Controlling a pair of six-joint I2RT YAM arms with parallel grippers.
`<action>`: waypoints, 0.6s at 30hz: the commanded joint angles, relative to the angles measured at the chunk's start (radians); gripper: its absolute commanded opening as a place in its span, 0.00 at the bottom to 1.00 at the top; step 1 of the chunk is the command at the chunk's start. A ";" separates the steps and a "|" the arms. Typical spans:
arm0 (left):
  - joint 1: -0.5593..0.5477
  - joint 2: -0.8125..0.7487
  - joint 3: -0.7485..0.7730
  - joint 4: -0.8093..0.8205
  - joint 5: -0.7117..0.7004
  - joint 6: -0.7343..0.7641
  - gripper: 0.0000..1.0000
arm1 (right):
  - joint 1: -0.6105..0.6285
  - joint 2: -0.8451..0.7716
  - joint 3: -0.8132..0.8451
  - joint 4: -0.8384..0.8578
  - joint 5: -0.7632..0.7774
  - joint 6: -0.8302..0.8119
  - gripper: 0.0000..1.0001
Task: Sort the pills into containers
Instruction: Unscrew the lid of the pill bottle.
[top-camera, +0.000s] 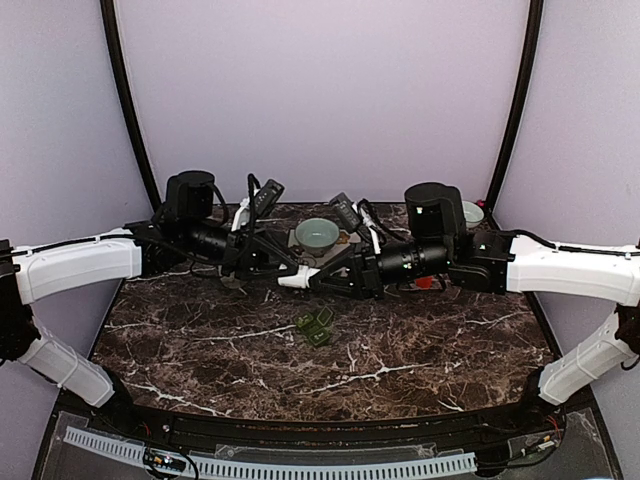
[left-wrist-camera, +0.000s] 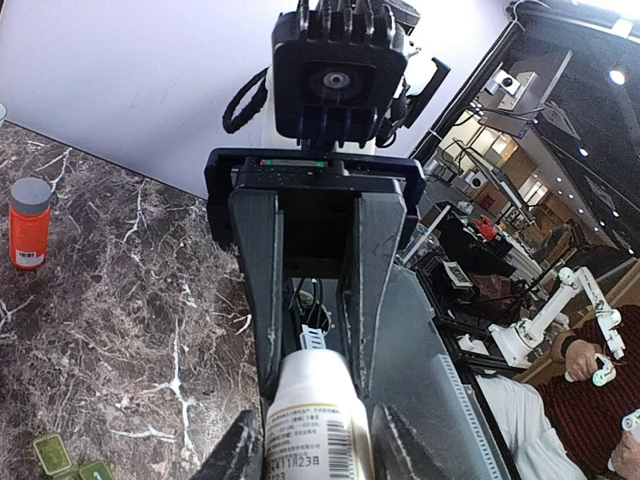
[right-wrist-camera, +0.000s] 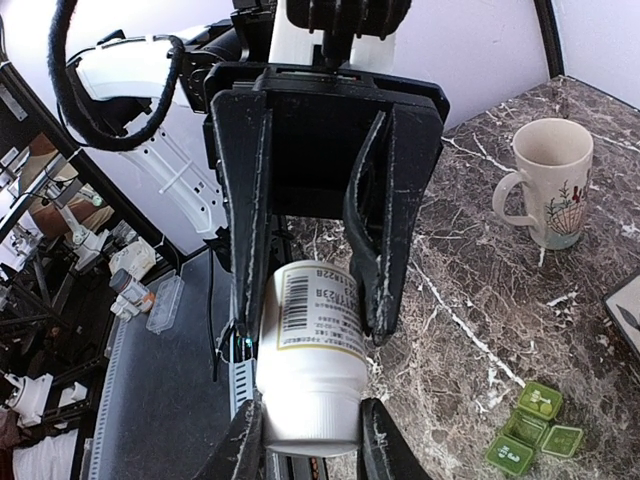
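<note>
A white pill bottle (top-camera: 293, 281) with a printed label hangs sideways above the marble table, between both arms. My left gripper (left-wrist-camera: 315, 440) is part open around its labelled body (right-wrist-camera: 315, 300). My right gripper (right-wrist-camera: 312, 440) is shut on the ribbed white cap (right-wrist-camera: 305, 415). The containers, a small dark green pill box (top-camera: 316, 325), lie on the table just in front of the bottle. In the right wrist view the pill box (right-wrist-camera: 535, 425) has its lids open. It also shows in the left wrist view (left-wrist-camera: 65, 462). No loose pills are in view.
A pale green bowl (top-camera: 317, 234) stands behind the grippers at the table's back. A white mug (right-wrist-camera: 552, 180) is at the left. An orange bottle with a grey-white cap (left-wrist-camera: 30, 222) stands upright on the marble. A dark tray edge (right-wrist-camera: 625, 310) lies near the mug.
</note>
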 joint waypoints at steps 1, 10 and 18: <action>0.006 -0.039 -0.024 0.026 0.003 -0.003 0.38 | -0.010 -0.005 0.030 0.058 -0.005 0.013 0.00; 0.006 -0.059 -0.045 0.029 -0.003 -0.008 0.51 | -0.022 -0.013 0.030 0.064 -0.001 0.024 0.00; 0.007 -0.055 -0.048 0.047 -0.002 -0.018 0.40 | -0.023 -0.010 0.028 0.070 -0.004 0.032 0.00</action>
